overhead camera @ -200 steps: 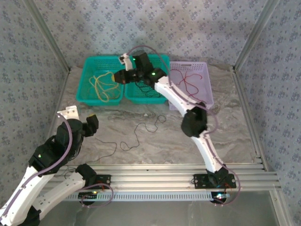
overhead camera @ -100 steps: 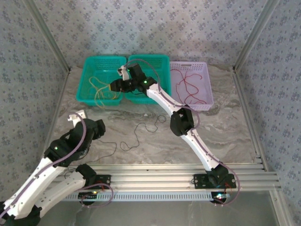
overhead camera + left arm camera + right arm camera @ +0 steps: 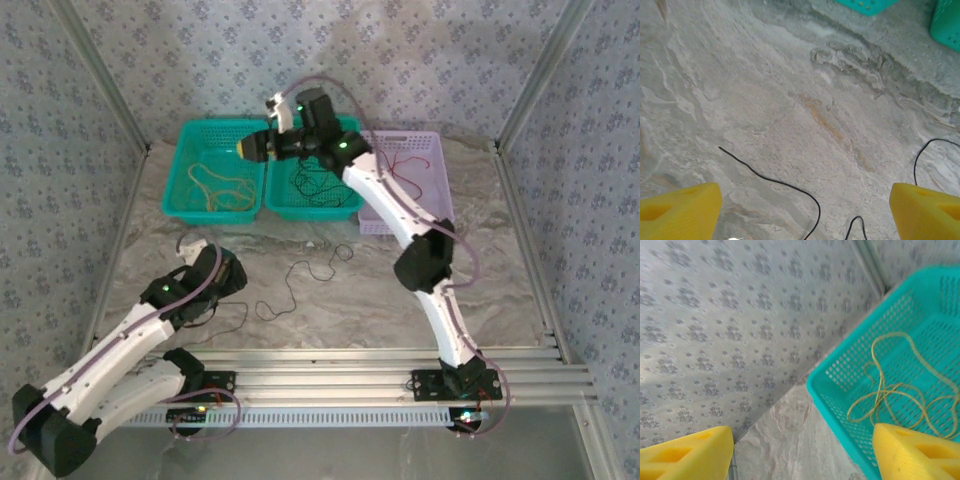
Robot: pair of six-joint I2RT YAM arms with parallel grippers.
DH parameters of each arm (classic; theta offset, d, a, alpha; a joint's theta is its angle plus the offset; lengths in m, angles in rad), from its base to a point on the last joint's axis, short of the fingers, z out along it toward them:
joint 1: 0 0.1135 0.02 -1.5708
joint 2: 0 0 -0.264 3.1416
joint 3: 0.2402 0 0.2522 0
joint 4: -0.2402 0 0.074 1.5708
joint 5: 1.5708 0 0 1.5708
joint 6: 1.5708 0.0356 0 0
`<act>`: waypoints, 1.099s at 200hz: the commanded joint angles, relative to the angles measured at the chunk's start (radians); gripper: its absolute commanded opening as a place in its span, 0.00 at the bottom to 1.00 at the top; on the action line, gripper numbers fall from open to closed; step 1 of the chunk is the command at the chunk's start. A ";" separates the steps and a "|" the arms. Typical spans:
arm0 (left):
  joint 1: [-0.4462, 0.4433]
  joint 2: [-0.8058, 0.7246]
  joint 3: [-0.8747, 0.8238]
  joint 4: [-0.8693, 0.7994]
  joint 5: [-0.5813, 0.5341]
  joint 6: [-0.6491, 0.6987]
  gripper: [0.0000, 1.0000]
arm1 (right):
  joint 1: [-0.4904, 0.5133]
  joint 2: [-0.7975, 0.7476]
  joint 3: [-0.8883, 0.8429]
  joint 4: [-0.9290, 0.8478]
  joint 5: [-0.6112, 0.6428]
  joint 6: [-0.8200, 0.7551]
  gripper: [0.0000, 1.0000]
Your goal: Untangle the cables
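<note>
- At eleven o'clock on the table (image 3: 480, 290), top view: the left teal basket (image 3: 210, 216) holds the yellow cable (image 3: 218, 188), loosely coiled and alone.
- At twelve o'clock: the middle teal basket (image 3: 310, 214) holds one black cable (image 3: 318, 185). At one o'clock, the mauve basket (image 3: 443, 185) holds the red cable (image 3: 400, 165).
- Towards six o'clock, on bare marble: the loose black cable (image 3: 300, 282) lies in slack bends, apart from every basket. It is judged the one strand not yet sorted.
- Right gripper (image 3: 800, 452): raised above the far side of the left teal basket, jaws wide apart with nothing between them. In its wrist view the yellow cable lies at four o'clock.
- Left gripper (image 3: 802, 212): low over the table at seven o'clock, jaws spread wide and empty. The loose black cable runs across the marble just beneath the gap.
- Risk 1: the strand is thin and lies flat. Pads closing slightly high or to one side would meet on nothing, or pin it and skid.
- Risk 2: lifting one end drags the rest. A slack bend may tighten into a knot or catch on the rails at six o'clock.
- Risk 3: the right arm spans the middle and mauve baskets. A low retreat could hook a rim or pull a sorted cable out.
</note>
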 commanded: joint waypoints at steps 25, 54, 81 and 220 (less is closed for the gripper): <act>0.033 0.140 -0.067 0.160 0.104 -0.029 0.85 | 0.002 -0.405 -0.377 0.018 0.190 -0.195 0.76; 0.036 0.237 -0.078 0.216 0.139 -0.042 0.78 | 0.005 -0.648 -0.638 0.078 0.253 -0.232 0.76; 0.035 0.312 -0.083 0.239 0.171 -0.051 0.67 | 0.008 -0.822 -0.835 0.113 0.286 -0.235 0.76; -0.028 0.584 -0.073 0.253 0.177 -0.094 0.29 | 0.024 -1.148 -1.107 0.083 0.350 -0.223 0.77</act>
